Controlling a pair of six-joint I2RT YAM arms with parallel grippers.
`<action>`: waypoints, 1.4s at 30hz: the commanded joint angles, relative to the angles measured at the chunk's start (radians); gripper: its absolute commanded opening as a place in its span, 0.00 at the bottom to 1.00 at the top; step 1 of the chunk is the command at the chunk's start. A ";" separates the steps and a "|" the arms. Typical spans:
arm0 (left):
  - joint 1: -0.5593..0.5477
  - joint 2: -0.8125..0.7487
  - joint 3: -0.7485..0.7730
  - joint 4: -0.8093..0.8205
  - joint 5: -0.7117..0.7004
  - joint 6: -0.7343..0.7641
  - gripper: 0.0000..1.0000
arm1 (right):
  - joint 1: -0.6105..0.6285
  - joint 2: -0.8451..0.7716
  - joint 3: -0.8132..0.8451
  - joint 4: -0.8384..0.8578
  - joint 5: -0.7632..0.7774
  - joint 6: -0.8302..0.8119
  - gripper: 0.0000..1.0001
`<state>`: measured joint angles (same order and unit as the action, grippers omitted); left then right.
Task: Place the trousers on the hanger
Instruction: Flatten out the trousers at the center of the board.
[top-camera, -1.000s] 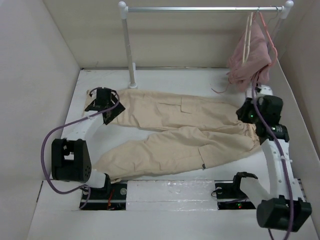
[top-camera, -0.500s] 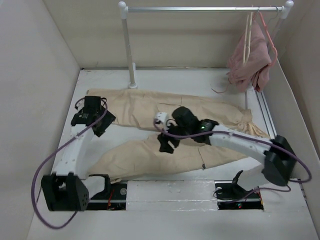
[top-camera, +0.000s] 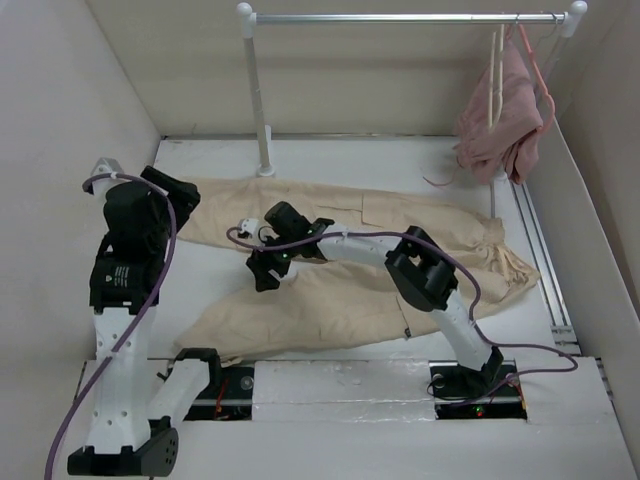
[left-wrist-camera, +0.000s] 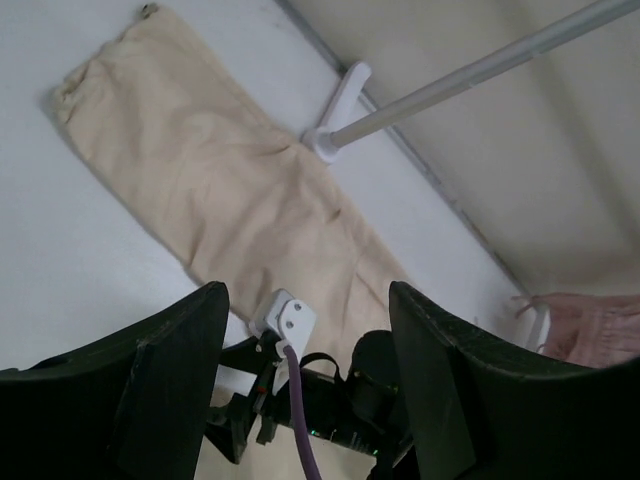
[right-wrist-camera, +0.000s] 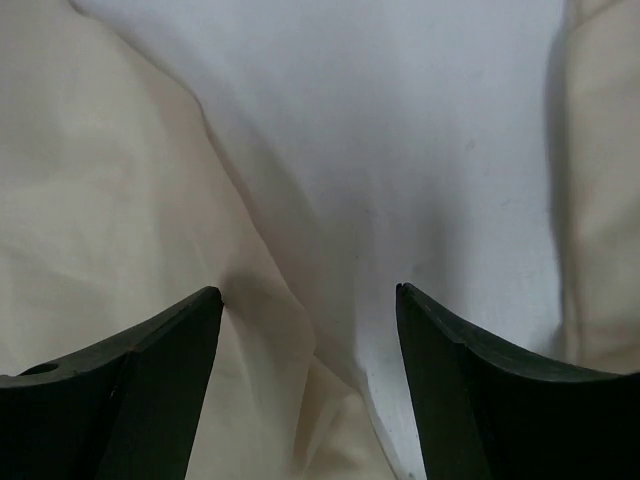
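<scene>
I'm looking at a white table (top-camera: 400, 160) boxed in by plain beige walls (top-camera: 70, 100). On the left, my left gripper (left-wrist-camera: 307, 290) is raised well above the surface with its fingers spread and nothing between them. Just past it a white post (top-camera: 258, 90) stands at the back and carries a metal rail (top-camera: 400, 17) across the top. The trousers (top-camera: 350, 290) lie flat across the middle of the table, legs towards the left and waistband to the right. My right gripper (right-wrist-camera: 307, 292) sits low over the gap between the two legs, fingers apart, one over cloth and one over bare table. At the far right the hanger (top-camera: 493, 75) hangs from the rail beside a pink garment (top-camera: 505, 125), well apart from the trousers.
</scene>
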<state>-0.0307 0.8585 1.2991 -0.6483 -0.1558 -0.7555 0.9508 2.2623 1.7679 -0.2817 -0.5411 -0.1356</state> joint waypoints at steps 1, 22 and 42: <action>0.002 0.017 -0.064 -0.022 -0.002 0.038 0.62 | 0.034 0.008 0.041 -0.002 -0.049 0.022 0.75; -0.028 0.229 0.075 -0.033 -0.076 0.148 0.62 | -0.148 -0.363 -0.109 0.273 -0.177 0.189 0.00; -0.057 0.367 -0.380 0.248 0.186 0.052 0.60 | -0.261 -0.477 -0.436 0.055 0.108 0.091 0.64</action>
<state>-0.0792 1.2316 0.9016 -0.5385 -0.0746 -0.6567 0.6727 1.8778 1.2636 -0.2253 -0.4889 -0.0082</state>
